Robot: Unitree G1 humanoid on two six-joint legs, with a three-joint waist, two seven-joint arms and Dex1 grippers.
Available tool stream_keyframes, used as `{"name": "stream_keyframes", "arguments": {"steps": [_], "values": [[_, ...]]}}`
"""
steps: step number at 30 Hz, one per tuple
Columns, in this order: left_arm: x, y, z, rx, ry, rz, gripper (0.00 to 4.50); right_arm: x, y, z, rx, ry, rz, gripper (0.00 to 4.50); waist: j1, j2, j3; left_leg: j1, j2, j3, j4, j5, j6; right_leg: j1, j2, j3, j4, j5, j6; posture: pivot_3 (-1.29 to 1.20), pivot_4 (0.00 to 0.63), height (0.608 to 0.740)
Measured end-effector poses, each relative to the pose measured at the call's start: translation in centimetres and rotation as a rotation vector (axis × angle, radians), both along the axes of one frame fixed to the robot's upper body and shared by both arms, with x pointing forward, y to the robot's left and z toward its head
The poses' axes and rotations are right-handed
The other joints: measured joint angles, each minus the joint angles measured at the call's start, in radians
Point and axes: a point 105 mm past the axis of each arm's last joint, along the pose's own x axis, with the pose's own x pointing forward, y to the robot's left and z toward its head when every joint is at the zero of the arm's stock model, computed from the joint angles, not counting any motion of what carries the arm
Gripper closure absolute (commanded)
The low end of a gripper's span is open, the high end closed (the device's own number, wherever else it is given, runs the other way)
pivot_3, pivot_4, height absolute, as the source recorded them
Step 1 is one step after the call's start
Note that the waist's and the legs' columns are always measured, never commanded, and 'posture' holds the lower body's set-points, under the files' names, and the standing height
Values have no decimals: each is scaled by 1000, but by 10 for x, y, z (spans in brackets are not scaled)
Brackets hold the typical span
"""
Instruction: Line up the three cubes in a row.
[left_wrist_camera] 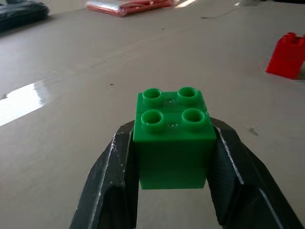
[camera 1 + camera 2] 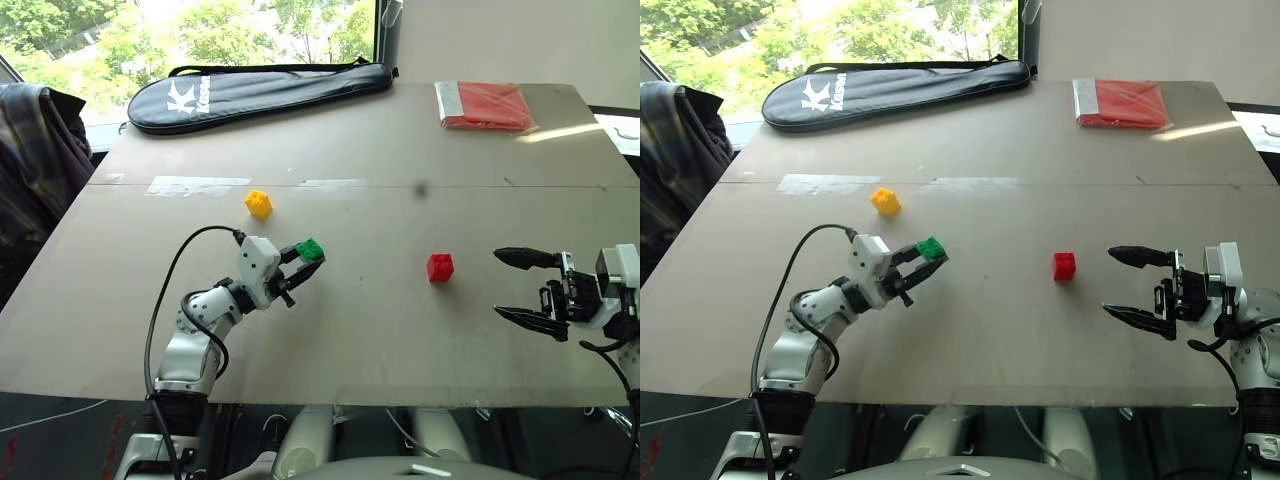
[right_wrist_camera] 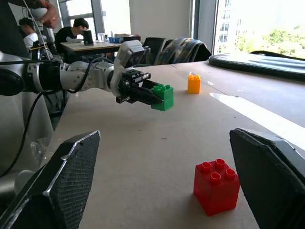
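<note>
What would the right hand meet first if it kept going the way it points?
Most likely the red cube. It sits on the table between the open fingers of the right hand, just ahead of them. Depth is hard to judge, so the hand may pass slightly above it.

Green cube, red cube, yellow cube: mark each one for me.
green cube (image 1: 172,138), left wrist view, on its front face between the left gripper's fingers.
red cube (image 2: 440,267), left eye view, on its side face.
yellow cube (image 2: 258,203), left eye view, on its studded top.
</note>
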Motion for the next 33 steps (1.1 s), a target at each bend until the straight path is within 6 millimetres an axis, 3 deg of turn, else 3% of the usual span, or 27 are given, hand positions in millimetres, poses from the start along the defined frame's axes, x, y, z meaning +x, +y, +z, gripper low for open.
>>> {"name": "stream_keyframes", "arguments": {"steps": [5, 9, 16, 32, 33], "values": [[13, -44, 0, 131, -2, -344, 3199, -8, 0, -3, -12, 4, -14, 0, -3, -1, 0, 0, -3, -1, 0, 0, 0, 0, 0, 1, -1, 0, 0, 0, 150, 692], [22, -59, -2, 194, -35, -437, 3199, -12, -5, -5, -14, 15, -53, 0, -13, -1, 0, -1, -3, -1, 0, 0, 0, 0, 0, 0, -1, 0, 1, 0, 150, 692], [22, -70, -11, 214, -9, -503, 3199, -14, -10, -5, -16, 5, -117, 0, -30, -2, 1, 0, -2, -2, 0, 0, 1, 0, 0, 1, 1, -1, 1, 0, 150, 692], [26, -73, -14, 177, 66, -460, 3199, -14, -5, -2, -18, -14, -119, 0, -27, -2, 1, 1, -3, -5, 5, 0, 1, 3, 0, 0, 1, 0, 3, 0, 150, 692], [26, -74, -14, 175, 68, -459, 2699, -14, -6, -3, -20, -10, -118, 0, -27, -2, 1, 0, -3, -5, 6, 0, 1, 4, 0, -1, 1, 0, 3, 0, 150, 692]]}}
